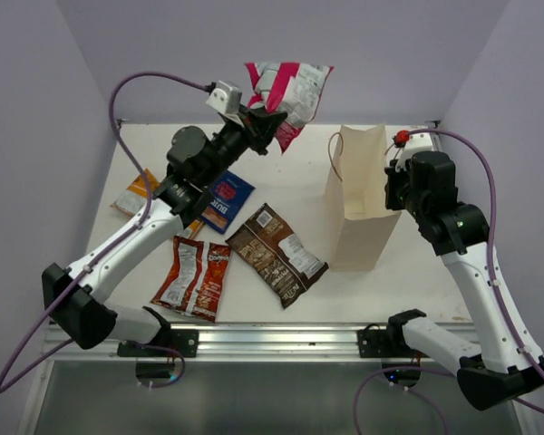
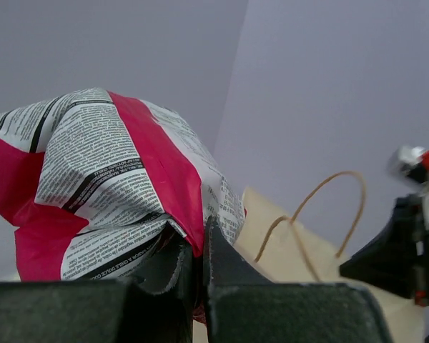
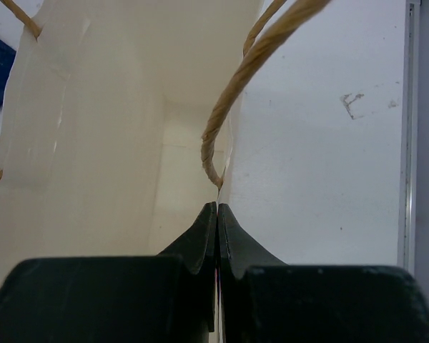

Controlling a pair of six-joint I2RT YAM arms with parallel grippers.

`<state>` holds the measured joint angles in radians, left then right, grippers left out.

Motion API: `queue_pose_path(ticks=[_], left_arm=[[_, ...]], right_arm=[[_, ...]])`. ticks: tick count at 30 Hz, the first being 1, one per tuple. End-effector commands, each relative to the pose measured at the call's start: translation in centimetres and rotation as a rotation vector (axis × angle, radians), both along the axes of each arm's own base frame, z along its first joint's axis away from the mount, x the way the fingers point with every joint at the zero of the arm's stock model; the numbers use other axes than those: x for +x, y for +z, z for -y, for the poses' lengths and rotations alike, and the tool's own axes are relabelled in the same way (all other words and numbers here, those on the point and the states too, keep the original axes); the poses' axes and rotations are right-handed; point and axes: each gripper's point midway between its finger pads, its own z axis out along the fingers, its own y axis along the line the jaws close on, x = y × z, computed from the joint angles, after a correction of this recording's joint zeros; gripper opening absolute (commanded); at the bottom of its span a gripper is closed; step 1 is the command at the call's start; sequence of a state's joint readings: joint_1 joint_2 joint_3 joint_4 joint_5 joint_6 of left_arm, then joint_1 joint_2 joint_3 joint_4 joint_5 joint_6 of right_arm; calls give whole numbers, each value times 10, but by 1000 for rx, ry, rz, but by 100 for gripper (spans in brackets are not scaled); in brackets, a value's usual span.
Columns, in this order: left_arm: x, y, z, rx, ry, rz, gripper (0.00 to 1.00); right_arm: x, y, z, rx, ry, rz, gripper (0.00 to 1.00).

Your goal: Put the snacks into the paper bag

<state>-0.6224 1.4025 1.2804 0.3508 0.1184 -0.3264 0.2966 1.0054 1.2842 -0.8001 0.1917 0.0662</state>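
Note:
My left gripper (image 1: 267, 122) is shut on a lower corner of the pink-and-white snack packet (image 1: 290, 91), held high in the air to the left of the paper bag's mouth. In the left wrist view the packet (image 2: 107, 171) bulges above the closed jaws (image 2: 199, 246), with the bag (image 2: 300, 257) behind. The beige paper bag (image 1: 358, 204) stands upright. My right gripper (image 1: 392, 174) is shut on its right rim; in the right wrist view the jaws (image 3: 217, 207) pinch the paper wall (image 3: 93, 143) below a handle (image 3: 243, 78). The blue (image 1: 227, 201), dark brown (image 1: 276, 252), red-orange (image 1: 195, 276) and orange (image 1: 136, 192) packets lie flat on the table.
The white table (image 1: 281, 304) is boxed in by lilac walls at the back and both sides. A metal rail (image 1: 272, 340) runs along the near edge between the arm bases. A purple cable (image 1: 118, 109) loops over the left arm.

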Motion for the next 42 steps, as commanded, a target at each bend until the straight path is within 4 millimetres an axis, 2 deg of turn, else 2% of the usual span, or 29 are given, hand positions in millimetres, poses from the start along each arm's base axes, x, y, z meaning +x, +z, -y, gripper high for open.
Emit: queue_pose_path(ticks=[1,3,5,6,10,11,14,21,23,25,26,27,28,31,34,38,40,42], left_arm=[[-28,58,-5,-12,-18,110,0],[-44,79,2,-30,-58,145,0],[-53,91,10,-41,-85,170,0],[-66,103,18,-52,-135,193,0],[-83,116,44,-51,-224,210,0],[-88,110,56,-34,-249,200,0],[-96,109,74,-21,-277,201,0],[-115,106,99,-12,-349,212,0],[-118,97,112,17,-374,197,0],[-122,104,118,28,-376,204,0],[-120,90,127,76,-365,180,0],[-121,95,128,85,-351,186,0],[-125,89,137,121,-351,191,0],[-126,73,142,207,-310,155,0],[-120,57,137,289,-233,114,0],[-121,56,137,373,-169,111,0],[-120,44,140,418,-167,80,0],[-116,44,137,434,-143,67,0]], right_arm=[[-1,6,-1,-1,16,28,0],[-1,6,-2,1,18,26,0],[-2,5,-3,3,22,24,0],[-2,6,-3,3,22,25,0],[-3,8,-2,3,20,29,0],[-3,8,-2,3,20,29,0],[-4,7,-2,3,20,29,0],[-3,6,-2,3,20,22,0],[-4,7,-2,3,19,27,0],[-4,7,-1,2,16,27,0],[-5,8,-1,2,15,31,0],[-5,8,0,0,14,31,0],[-5,8,0,-1,12,33,0],[-5,8,0,-2,11,33,0],[-5,8,1,-3,9,34,0],[-5,10,2,-3,4,38,0],[-6,10,2,-4,1,39,0],[-7,12,3,-5,-2,45,0]])
